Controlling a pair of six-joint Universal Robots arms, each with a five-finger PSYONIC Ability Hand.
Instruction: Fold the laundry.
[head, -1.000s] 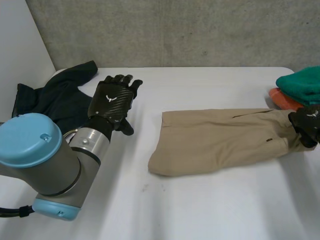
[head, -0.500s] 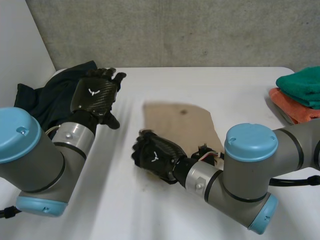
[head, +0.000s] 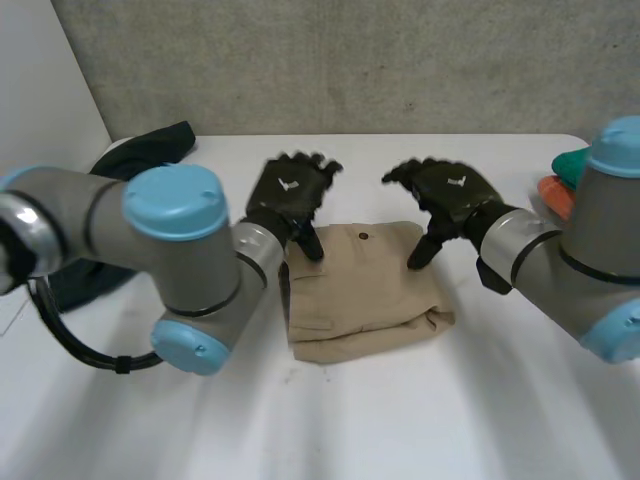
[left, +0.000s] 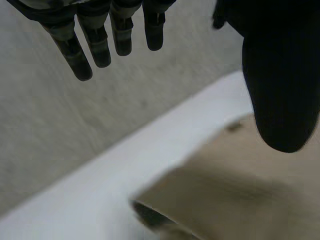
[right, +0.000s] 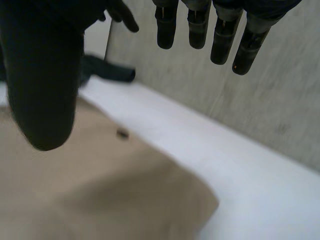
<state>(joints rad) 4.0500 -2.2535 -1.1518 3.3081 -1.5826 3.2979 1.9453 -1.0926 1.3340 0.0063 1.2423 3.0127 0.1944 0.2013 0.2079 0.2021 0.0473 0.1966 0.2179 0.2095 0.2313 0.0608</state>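
Black against the white counter (head: 400, 430), my left hand (head: 288, 195) hangs at centre frame in the head view, over the far left corner of the trousers (head: 360, 295). Its fingers are straight and spread, its thumb points down at the cloth, and it holds nothing. My right hand (head: 452, 192) mirrors it just right of centre, over the far right corner, wide and empty too. I cannot tell whether either thumb touches the cloth.

The khaki trousers lie folded into a compact block mid-counter, just below both hands. A grey concrete wall (head: 350, 60) fills the top of the frame. A dark garment (head: 150, 145) lies at upper left, partly behind my left arm. At the right edge a green cloth (head: 568, 162) sits on an orange cloth (head: 552, 192).

My left wrist view shows my fingers (left: 80, 55) clear of the cloth, against the wall, and my thumb (left: 280, 100) above the trousers. My right wrist view shows a button (right: 122, 133) beside my thumb (right: 45, 100), with the dark garment beyond it.
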